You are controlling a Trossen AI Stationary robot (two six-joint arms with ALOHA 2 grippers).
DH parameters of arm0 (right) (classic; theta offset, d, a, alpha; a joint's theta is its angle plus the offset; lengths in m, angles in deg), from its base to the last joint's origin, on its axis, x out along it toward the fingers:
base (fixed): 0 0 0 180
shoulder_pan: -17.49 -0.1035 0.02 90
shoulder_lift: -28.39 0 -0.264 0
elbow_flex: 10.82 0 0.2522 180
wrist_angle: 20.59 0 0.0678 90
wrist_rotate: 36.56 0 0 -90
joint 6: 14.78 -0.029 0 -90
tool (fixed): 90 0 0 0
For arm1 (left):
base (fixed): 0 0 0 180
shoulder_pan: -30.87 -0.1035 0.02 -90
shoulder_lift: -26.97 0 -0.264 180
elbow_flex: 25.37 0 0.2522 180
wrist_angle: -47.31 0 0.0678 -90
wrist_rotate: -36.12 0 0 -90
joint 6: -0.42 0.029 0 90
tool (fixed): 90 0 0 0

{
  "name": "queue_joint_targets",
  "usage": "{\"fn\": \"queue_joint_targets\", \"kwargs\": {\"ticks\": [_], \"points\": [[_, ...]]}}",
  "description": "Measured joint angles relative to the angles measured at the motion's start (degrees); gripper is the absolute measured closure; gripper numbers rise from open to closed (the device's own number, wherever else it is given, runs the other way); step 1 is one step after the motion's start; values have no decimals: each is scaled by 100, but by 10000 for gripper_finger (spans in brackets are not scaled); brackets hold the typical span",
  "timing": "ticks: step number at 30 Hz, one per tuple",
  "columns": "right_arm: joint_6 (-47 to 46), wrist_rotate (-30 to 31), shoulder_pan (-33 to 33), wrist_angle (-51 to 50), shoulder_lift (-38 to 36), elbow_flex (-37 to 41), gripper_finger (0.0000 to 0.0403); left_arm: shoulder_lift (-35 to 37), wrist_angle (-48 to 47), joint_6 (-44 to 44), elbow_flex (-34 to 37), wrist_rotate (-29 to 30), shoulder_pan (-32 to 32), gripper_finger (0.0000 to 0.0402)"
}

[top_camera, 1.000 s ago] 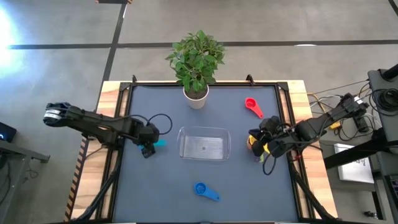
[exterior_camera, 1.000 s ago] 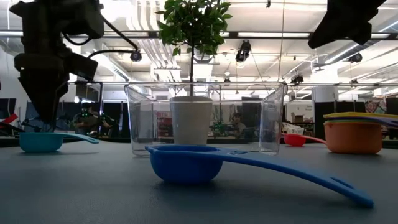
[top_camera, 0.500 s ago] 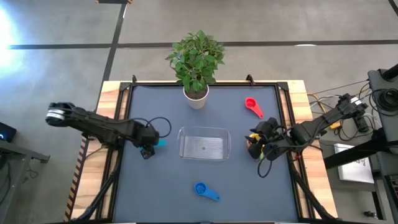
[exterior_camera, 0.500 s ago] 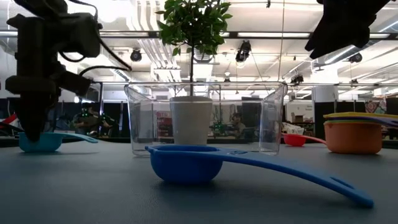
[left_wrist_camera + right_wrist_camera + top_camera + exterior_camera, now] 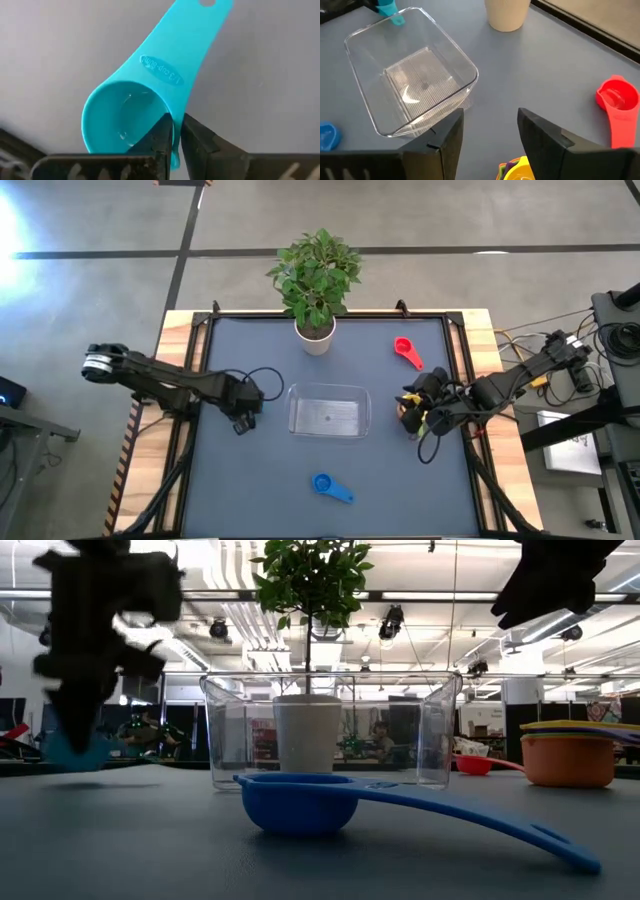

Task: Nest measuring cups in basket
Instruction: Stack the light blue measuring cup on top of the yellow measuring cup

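Observation:
A teal measuring cup (image 5: 150, 95) is held by my left gripper (image 5: 243, 418), which is shut on it left of the basket; the cup (image 5: 75, 752) shows low in the low view. The basket (image 5: 329, 413) is a clear tray at the table's middle. My right gripper (image 5: 412, 412) stands open above a stack of orange, yellow and purple cups (image 5: 568, 755) right of the basket. A blue cup (image 5: 330, 486) lies on its bowl near the front edge. A red cup (image 5: 405, 352) lies at the far right. My left gripper pinches the teal cup's bowl wall (image 5: 172, 109) where the handle joins it. One finger (image 5: 155, 137) is inside the bowl and the other (image 5: 202, 142) outside. The fingers come from above, pointing down. The cup (image 5: 75, 752) hangs just off the table, its handle pointing away from the gripper.
A white pot with a green plant (image 5: 315, 330) stands behind the basket at the far edge. The table's raised black frame (image 5: 180, 330) borders the grey mat. Bare mat lies between the basket and the blue cup.
My left gripper has come down onto the teal cup, taken hold of it, and then shifted a little toward the basket, raising the cup slightly off the table.

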Motion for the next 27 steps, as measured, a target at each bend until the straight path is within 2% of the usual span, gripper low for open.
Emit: {"fn": "queue_joint_targets", "kwargs": {"ticks": [3, 6, 13, 18, 21, 24, 27], "points": [[-82, 377, -4, 140, 89, 16, 231, 17, -639, -17, -711, 365, 75, 396], [466, 370, 0, 550, 296, 22, 229, 17, -963, 177, -1504, 623, 186, 397], [3241, 286, -4, 2494, 950, -84, 219, -164, -842, 898, -2988, 762, 255, 400], [4918, 387, -2, 3408, 1519, -395, 218, -662, -814, 1281, -3548, 997, 253, 400], [5663, 653, -2, 3719, 1963, -592, 219, -1013, -556, 1561, -3781, 999, 257, 400], [5755, 790, 41, 3742, 2344, -886, 218, -1376, -503, 1797, -4043, 998, 274, 401], [5317, 760, 170, 3609, 2630, -1236, 213, -1717, -475, 1967, -4277, 1004, 284, 401]]}}
